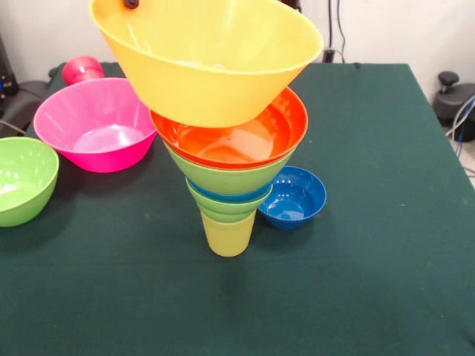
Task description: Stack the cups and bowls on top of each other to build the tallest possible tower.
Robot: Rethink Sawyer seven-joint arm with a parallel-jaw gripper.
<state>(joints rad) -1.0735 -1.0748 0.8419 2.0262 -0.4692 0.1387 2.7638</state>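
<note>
Tower (pixel 230 185) sits mid-worktop (pixel 371 282), on a yellow cup (pixel 228 233). Yellow bowl (pixel 211 55) on top, tilted, over the orange bowl (pixel 237 137). Tool (pixel 131 4) at its far rim; grip state: can't tell. Step: seating the bowl, prob. Next: level it, then pink bowl (pixel 96 122), left of tower.

Dark green cloth-covered table (pixel 386 245), white wall (pixel 386 30) behind, dark cables (pixel 340 30) hanging.

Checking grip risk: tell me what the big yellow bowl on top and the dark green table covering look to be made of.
Big yellow bowl: likely thin, glossy moulded plastic; soft highlights show on its smooth wall, and its rim looks slightly translucent. Dark green table covering: apparently matte cloth or felt, since it shows no reflections and has a faintly fuzzy texture.
</note>
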